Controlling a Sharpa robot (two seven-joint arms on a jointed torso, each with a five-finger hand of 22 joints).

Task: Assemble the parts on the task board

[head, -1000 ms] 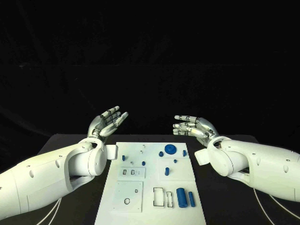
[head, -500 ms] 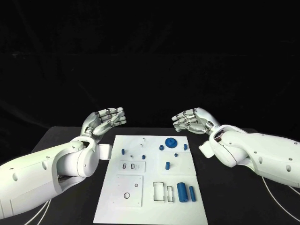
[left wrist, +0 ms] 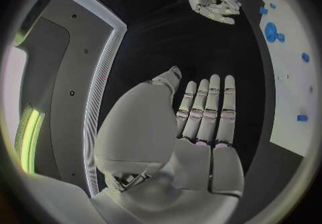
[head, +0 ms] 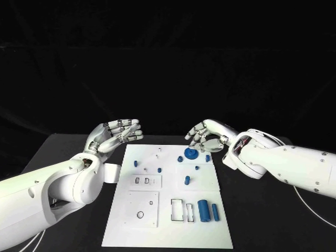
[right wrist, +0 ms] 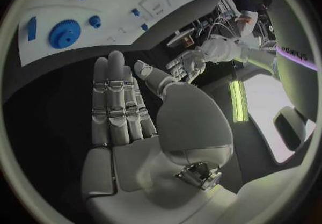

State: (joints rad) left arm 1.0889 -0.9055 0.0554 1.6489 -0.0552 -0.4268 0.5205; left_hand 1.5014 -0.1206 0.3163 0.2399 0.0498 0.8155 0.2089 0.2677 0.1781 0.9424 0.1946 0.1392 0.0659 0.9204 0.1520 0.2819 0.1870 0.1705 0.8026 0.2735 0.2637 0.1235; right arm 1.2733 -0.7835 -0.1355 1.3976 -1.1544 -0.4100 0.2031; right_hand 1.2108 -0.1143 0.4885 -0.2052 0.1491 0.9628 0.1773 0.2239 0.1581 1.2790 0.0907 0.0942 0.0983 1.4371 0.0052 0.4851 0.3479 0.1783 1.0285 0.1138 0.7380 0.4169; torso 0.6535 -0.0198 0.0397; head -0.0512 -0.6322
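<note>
Here, largest first: the black table [head: 70, 152], bearing the white task board [head: 164, 231] laid lengthwise down its middle, with outlined recesses toward the near end. Left hand [head: 115, 135]: raised well above the board's far left corner, fingers apart and lightly curled, holding nothing. Right hand [head: 206, 137]: hanging over the board's far edge, fingers loosely spread and curved downward, nothing in them, poised near the gear. Parts, all loose on the board: two blue cylinders [head: 203, 211] side by side at the near right; the blue gear [head: 190, 153] at the far end; a short blue peg [head: 187, 181] mid-board; several small blue studs [head: 136, 163] scattered across the far half. Risks, as I judge them: the right hand's spread fingers could brush a neighbouring stud while closing on the gear and send it rolling; a shallow pinch may let the flat gear slip; the cylinders would roll if nudged.
</note>
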